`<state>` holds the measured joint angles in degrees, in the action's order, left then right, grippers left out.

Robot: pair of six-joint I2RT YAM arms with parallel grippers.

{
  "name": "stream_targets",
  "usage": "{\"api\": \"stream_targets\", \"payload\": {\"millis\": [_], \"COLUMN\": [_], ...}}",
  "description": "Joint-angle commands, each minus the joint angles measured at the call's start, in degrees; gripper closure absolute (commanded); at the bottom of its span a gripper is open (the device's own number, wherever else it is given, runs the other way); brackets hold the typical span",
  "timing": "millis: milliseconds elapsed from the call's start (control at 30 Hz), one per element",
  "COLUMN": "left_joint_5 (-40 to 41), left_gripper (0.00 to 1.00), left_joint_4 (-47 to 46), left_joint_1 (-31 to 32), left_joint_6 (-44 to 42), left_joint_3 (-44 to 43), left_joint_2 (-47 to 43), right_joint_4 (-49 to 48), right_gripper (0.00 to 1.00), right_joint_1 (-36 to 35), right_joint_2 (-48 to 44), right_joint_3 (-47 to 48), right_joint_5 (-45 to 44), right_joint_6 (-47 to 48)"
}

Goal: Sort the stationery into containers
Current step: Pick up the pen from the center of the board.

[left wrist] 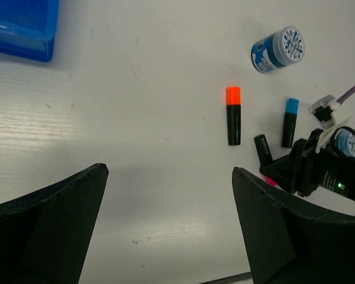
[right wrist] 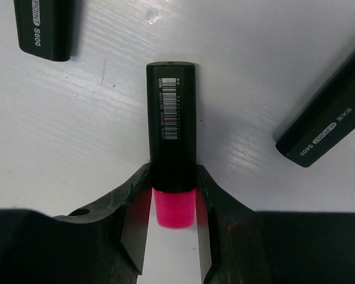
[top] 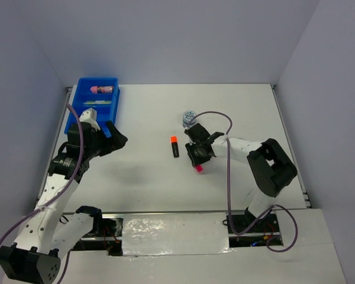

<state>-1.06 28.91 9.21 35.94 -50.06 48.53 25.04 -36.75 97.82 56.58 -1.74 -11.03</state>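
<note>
Only wrist view, right tool (right wrist: 172, 177) gripping pink-capped marker (right wrist: 171, 118), overhead obscured.

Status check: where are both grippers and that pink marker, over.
Left gripper open, empty, near blue tray. Right gripper shut on pink-capped marker, on the table. Orange-capped marker and blue-capped marker close beside, not touching.

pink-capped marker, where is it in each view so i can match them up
Top external: pink-capped marker right of centre, only its pink tip showing under the right gripper.
Left wrist: right side, mid-height, black body poking out of that gripper.
Right wrist: dead centre, cap nearest the camera.
Shared landmark: the right gripper clamped on it.
</note>
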Motion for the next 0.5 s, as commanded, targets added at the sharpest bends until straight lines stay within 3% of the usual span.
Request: {"api": "stream_targets", "payload": {"millis": [0,133,300,467], "left_joint_5": [-6.4,-17.0,-17.0,-11.9], "left_gripper": [0.01,0.01,0.02,0.04], "left_joint_4": [-1.6,-9.6,-19.5,-28.2], "left_joint_1": [0.3,2.6,10.7,21.7], "left_joint_6": [-0.4,5.2,13.0,18.8], "left_joint_3": [1.5,5.2,5.9,6.6], "left_joint_2": [-0.9,-3.6,-3.8,-2.4], "right_joint_4": [-2.0,-4.3,-20.7,-24.8], "right_gripper": [0.84,0.85,0.88,0.88], "right_joint_1": [-0.6,-3.1,-10.7,-16.7], "right_joint_2": [-2.2,-18.1,-37.0,-42.0], "right_joint_3": [-2.3,-5.9,-13.8,-15.3], "right_joint_5": [1.5,3.7,8.8,5.9], "right_joint_6": [-2.1,-6.6,-14.4,-18.3]}}
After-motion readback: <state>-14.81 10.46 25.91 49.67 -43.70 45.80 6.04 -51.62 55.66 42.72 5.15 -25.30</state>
